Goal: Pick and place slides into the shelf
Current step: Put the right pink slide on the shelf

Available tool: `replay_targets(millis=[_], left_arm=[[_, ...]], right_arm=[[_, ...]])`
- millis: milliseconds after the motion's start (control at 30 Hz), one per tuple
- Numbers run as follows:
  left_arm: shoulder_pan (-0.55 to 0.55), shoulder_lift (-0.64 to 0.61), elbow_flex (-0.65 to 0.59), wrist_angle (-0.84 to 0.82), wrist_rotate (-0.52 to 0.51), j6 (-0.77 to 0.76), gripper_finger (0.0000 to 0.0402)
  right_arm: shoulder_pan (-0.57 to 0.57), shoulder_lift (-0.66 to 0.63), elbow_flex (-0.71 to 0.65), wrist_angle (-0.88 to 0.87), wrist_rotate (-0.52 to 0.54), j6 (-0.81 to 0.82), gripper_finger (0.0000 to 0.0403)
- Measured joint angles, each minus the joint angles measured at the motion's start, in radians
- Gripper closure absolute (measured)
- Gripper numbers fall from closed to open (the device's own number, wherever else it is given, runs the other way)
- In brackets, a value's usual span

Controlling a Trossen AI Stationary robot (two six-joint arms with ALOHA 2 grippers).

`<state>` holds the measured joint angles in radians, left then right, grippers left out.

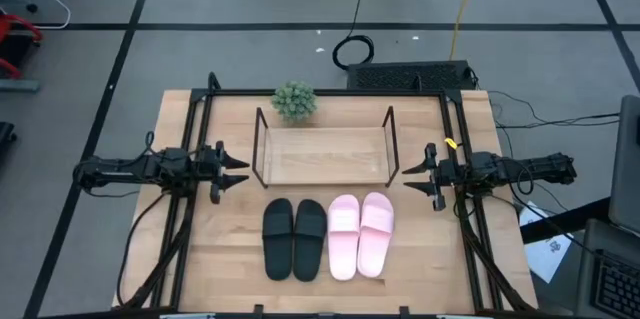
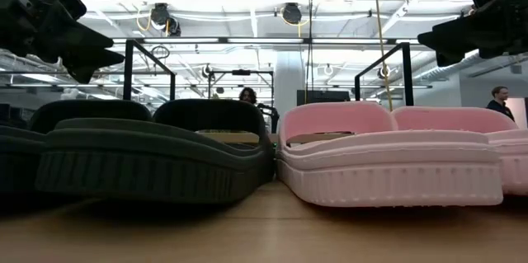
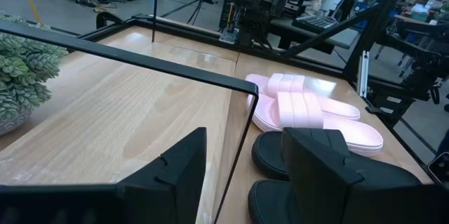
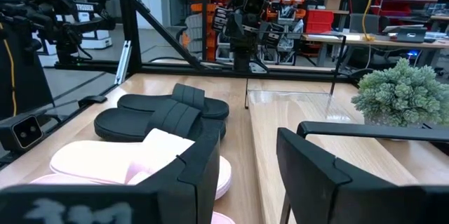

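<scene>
We see four slides lying in a row on the wooden table [image 1: 200,279], just in front of the shelf [image 1: 324,155]. The black pair [image 1: 295,238] is on the left of the row, the pink pair [image 1: 360,234] on the right, and the inner black slide lies just beside the inner pink one; in the low view their soles look to be touching or nearly so. Each slide has a thick, ribbed sole and one wide strap across the front. The black ones are matte; the pink ones are pale and smooth.

All four lie flat, soles down, with their long axes running from the table's front edge toward the shelf. The straps sit at the shelf end, so the toes point at the shelf. The pink pair is angled a little, its toe ends leaning rightward, while the black pair lies straighter.

The shelf is a low frame of thin black rods over a light board, and its board holds no slides. A small potted plant [image 1: 294,101] stands just behind its left rear corner.

We find the left gripper [image 1: 240,172] raised above the table to the left of the shelf, its fingers spread apart and holding nothing. The right gripper [image 1: 410,177] hangs on the shelf's right side, only partly open and empty. Both point inward toward the shelf, well apart from the slides.
</scene>
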<state>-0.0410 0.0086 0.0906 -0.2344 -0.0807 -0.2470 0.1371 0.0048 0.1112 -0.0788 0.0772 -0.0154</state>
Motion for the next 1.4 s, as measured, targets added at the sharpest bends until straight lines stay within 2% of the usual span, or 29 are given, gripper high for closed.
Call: replay_targets(millis=[133,333,533,767,933,1000,1167,1400], left_arm=[[0.000,0.000,0.000,0.000,0.000,0.000,0.0213],[0.000,0.000,0.000,0.000,-0.001,0.001,0.0213],[0.001,0.000,0.000,0.004,-0.131,0.091,0.0213],[0.001,0.000,0.000,0.006,-0.148,0.037,0.0213],[0.000,0.000,0.000,0.045,-0.148,-0.130,0.0213],[0.000,0.000,0.000,0.079,-0.139,-0.247,0.0213],[0.000,0.000,0.000,0.156,-0.061,-0.505,0.0213],[-0.001,0.000,0.000,0.211,0.143,-0.667,0.0213]], right_arm=[[0.000,0.000,0.000,0.001,0.000,0.014,0.0271],[0.000,0.000,0.000,0.079,0.016,0.196,0.0271],[0.000,0.000,0.000,0.250,0.030,0.416,0.0271],[0.000,0.004,0.000,0.393,0.032,0.471,0.0271],[0.000,0.038,0.000,0.487,0.060,0.468,0.0271],[0.000,0.059,0.000,0.533,0.055,0.468,0.0271],[0.000,0.129,0.000,0.652,0.050,0.448,0.0271],[0.002,0.242,0.000,0.839,-0.006,0.441,0.0271]])
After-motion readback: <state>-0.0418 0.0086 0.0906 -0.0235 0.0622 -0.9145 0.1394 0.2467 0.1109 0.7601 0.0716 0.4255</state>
